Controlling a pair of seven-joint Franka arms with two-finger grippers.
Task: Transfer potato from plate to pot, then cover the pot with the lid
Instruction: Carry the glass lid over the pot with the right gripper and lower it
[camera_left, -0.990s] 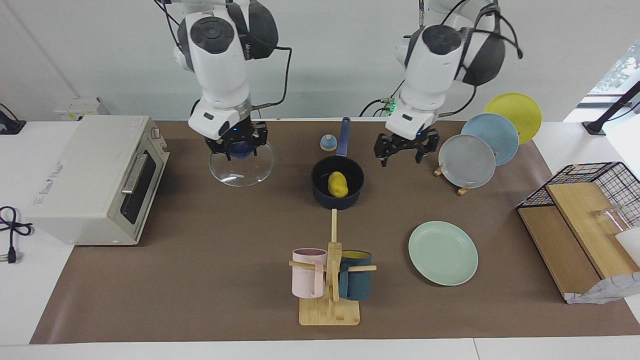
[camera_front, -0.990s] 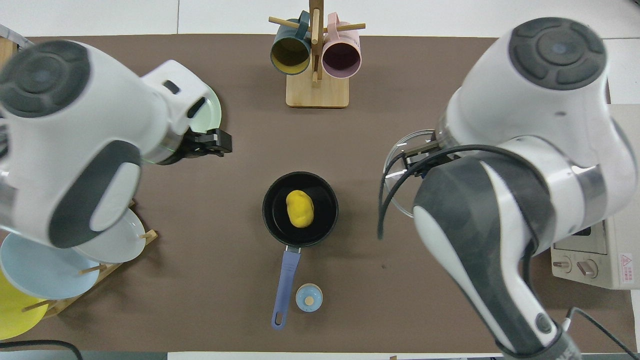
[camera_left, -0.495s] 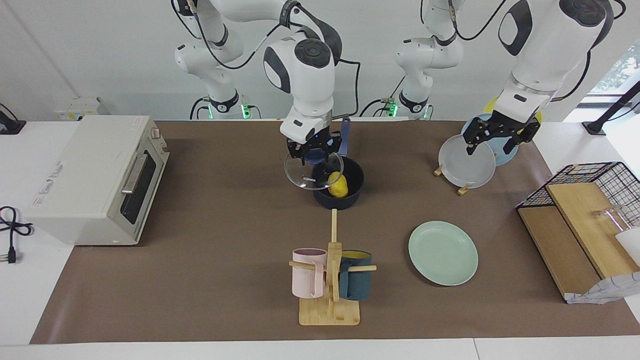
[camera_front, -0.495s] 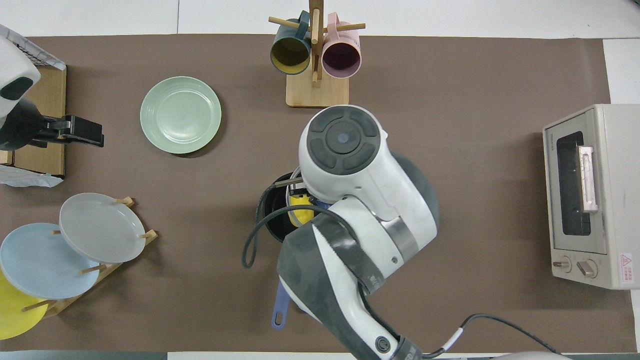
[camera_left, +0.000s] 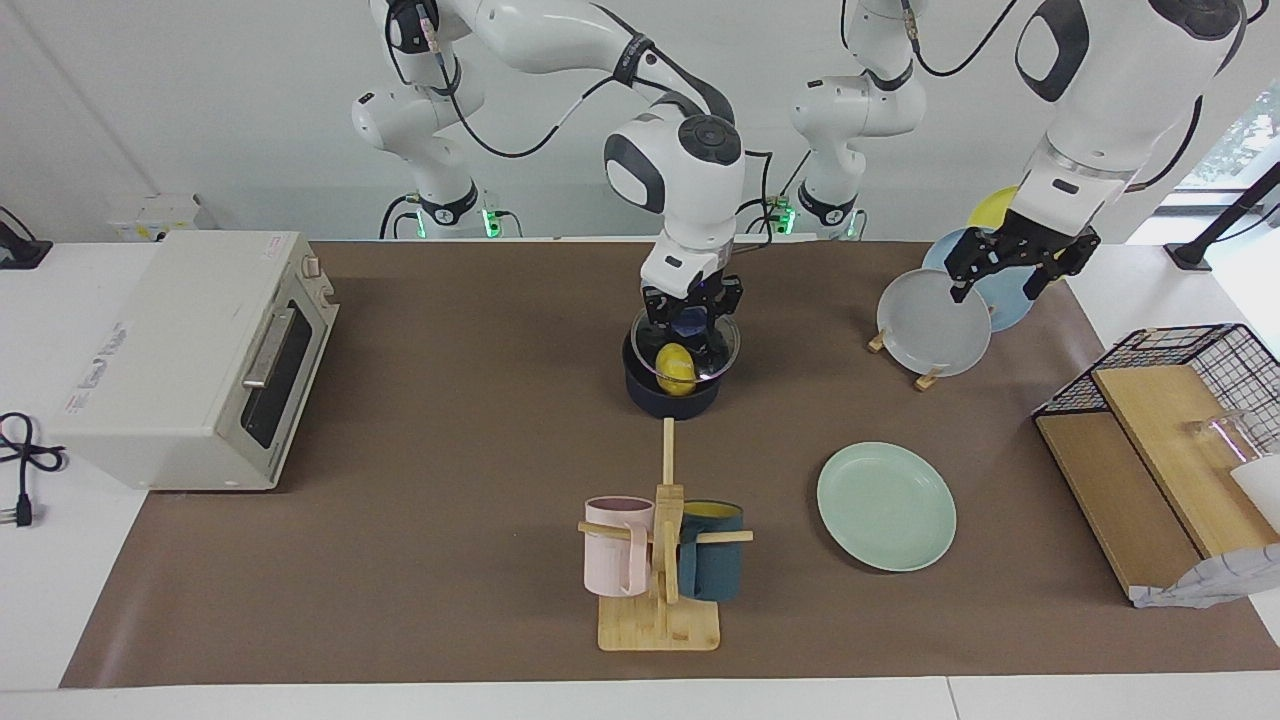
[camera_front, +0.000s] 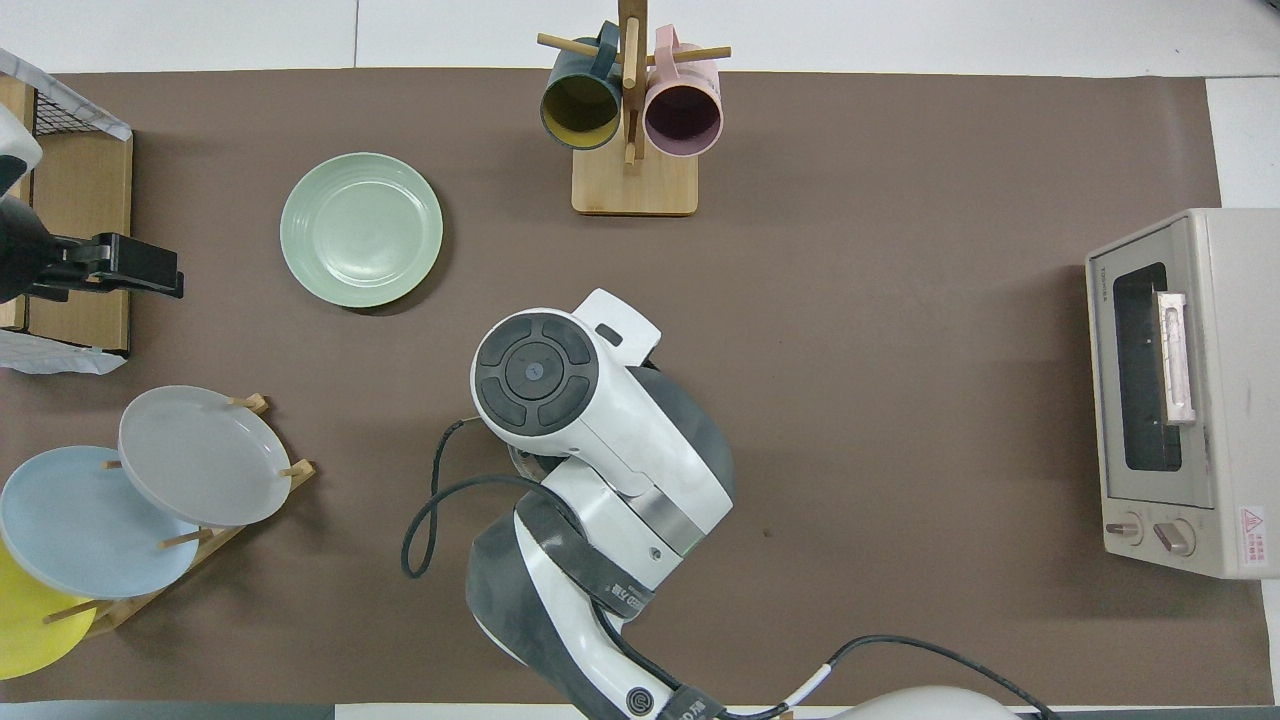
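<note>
Lying on its side in the pot (camera_left: 672, 395), your potato (camera_left: 677, 368) sits under the lid (camera_left: 712, 352), whose knob the right gripper (camera_left: 692, 316) pinches. Brown mat (camera_left: 450, 500) covers a white table. The plate (camera_left: 886, 506) lies bare. Your left gripper (camera_left: 1015, 266) hangs wide near 3 racked plates (camera_left: 930, 325).

One potato (camera_left: 677, 367), one pot (camera_left: 672, 392), one lid (camera_left: 686, 345), one mint-green plate (camera_left: 886, 506). Three upright plates on one rack: grey (camera_left: 932, 322), light blue (camera_left: 1004, 298), yellow (camera_left: 993, 207). Two mugs on one wooden stand (camera_left: 659, 625): pink (camera_left: 615, 546), dark teal (camera_left: 712, 565). One toaster oven (camera_left: 190, 355). One wire basket (camera_left: 1180, 365). Two grippers: left (camera_left: 1012, 270), right (camera_left: 691, 304).
</note>
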